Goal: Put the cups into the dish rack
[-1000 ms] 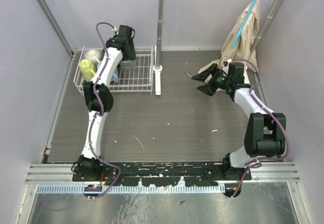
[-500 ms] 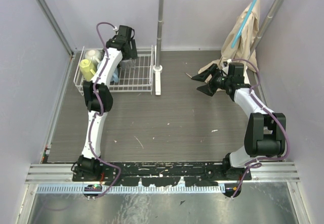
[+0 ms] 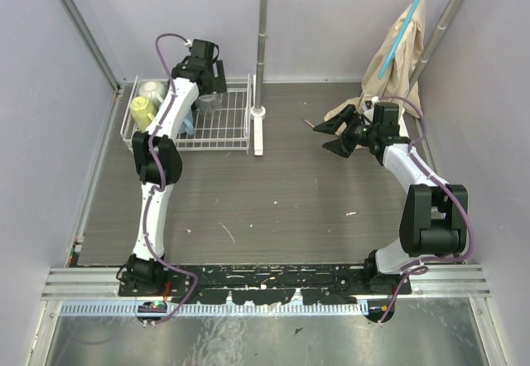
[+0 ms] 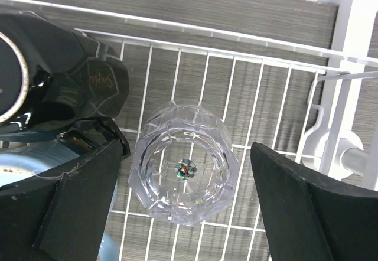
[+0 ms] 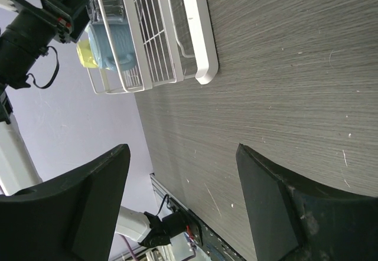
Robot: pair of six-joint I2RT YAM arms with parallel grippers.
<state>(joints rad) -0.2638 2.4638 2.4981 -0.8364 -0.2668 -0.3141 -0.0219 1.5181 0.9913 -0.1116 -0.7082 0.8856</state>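
The dish rack (image 3: 230,127) stands at the far left of the table. In it are the yellow mug (image 3: 142,114), the cream-white mug (image 3: 151,90), the light blue mug (image 3: 189,122) and the clear glass (image 3: 207,103). My left gripper (image 3: 208,78) hovers open over the rack. In the left wrist view the clear glass (image 4: 186,169) stands upside down on the rack wires (image 4: 236,36), between my spread fingers, with a gap on the right. The black mug (image 4: 53,66) is beside it on the left. My right gripper (image 3: 330,138) is open and empty over bare table.
An upright white-grey pole (image 3: 262,51) stands just right of the rack, its base (image 3: 258,131) on the table. A beige cloth (image 3: 399,60) hangs at the back right behind my right arm. The right wrist view shows the rack (image 5: 190,31) from the side.
My left gripper has drawn back a little toward the far wall, uncovering the clear glass standing in the rack. The right arm has not moved.
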